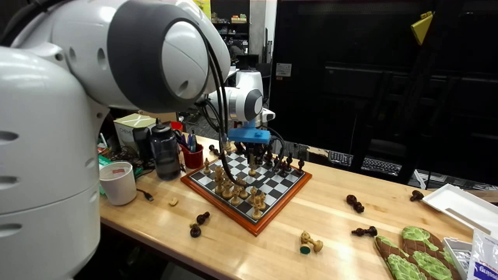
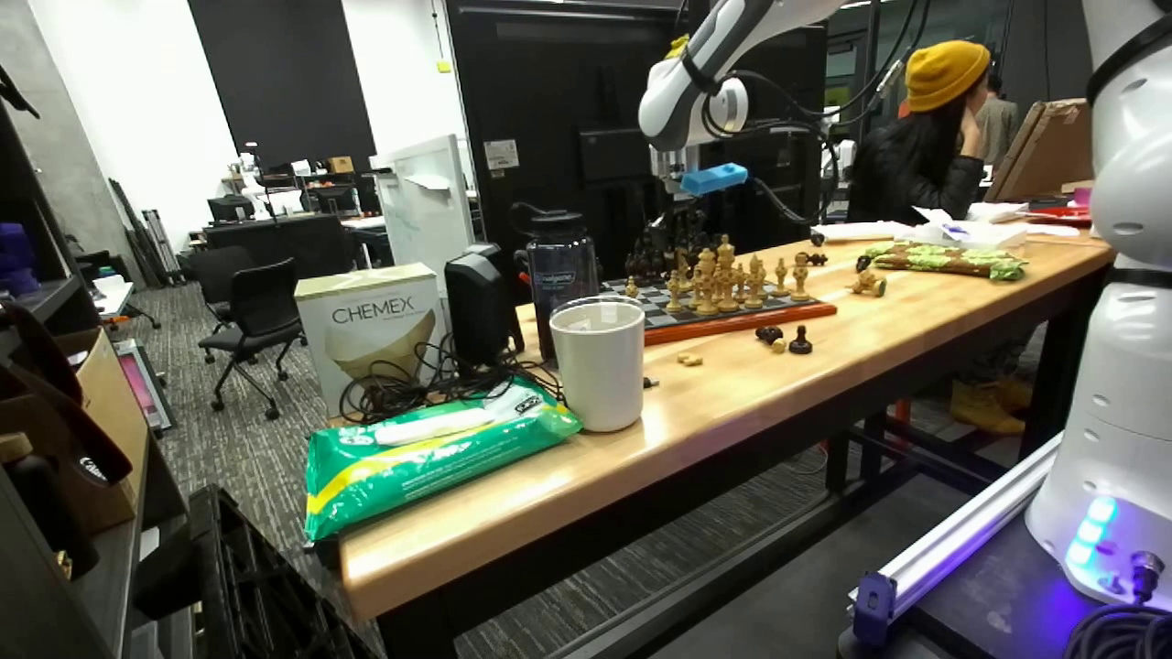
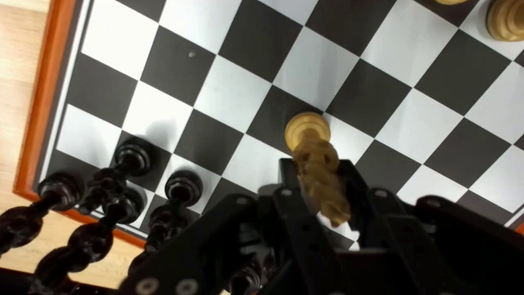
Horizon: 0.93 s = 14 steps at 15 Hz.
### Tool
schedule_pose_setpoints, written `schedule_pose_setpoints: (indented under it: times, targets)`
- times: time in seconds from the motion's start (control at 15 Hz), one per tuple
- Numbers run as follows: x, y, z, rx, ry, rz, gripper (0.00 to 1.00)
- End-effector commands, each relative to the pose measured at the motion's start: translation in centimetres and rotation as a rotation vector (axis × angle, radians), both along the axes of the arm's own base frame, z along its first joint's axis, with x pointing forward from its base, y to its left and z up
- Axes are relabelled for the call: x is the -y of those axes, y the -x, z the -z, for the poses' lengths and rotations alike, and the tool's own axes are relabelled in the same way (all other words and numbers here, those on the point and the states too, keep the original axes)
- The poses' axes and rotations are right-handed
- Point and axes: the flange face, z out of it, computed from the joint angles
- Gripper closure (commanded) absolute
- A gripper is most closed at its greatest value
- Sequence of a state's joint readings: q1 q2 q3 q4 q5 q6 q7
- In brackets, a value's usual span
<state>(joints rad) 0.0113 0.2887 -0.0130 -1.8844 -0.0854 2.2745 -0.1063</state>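
My gripper (image 3: 318,170) is shut on a light wooden chess piece (image 3: 307,130), with a finger against each side of its upper part. The piece's round base points down at the chessboard (image 3: 46,90); I cannot tell if it touches. In an exterior view the gripper (image 1: 253,153) is over the board's far half, with the held piece (image 1: 252,171) beneath it. Dark chess pieces (image 3: 183,188) stand close beside the gripper along the board's edge. More light pieces (image 1: 235,196) stand on the board's near side, also in an exterior view (image 2: 723,279).
Fallen dark pieces (image 1: 355,203) and light pieces (image 1: 311,242) lie on the table. A dark bottle (image 1: 165,155), a red pen cup (image 1: 193,156) and a white cup (image 1: 118,186) stand beside the board. Oven mitts (image 1: 424,252) and a white tray (image 1: 463,206) lie at the opposite end.
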Motion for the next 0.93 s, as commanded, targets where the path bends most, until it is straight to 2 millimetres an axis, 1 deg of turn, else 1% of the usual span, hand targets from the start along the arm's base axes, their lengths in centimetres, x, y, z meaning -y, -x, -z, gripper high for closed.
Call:
schedule_pose_setpoints:
  times: [0.0,0.07,0.4,0.87]
  targets:
    - [-0.5,-0.8,-0.3,-0.004,-0.005,-0.01,0.96]
    - [-0.5,-0.9,-0.4,-0.004,-0.005,-0.01,0.93]
    - [-0.9,-1.0,-0.9,0.002,0.008,-0.02,0.93]
    - [-2.0,-0.1,-3.2,0.019,0.066,-0.042,0.93]
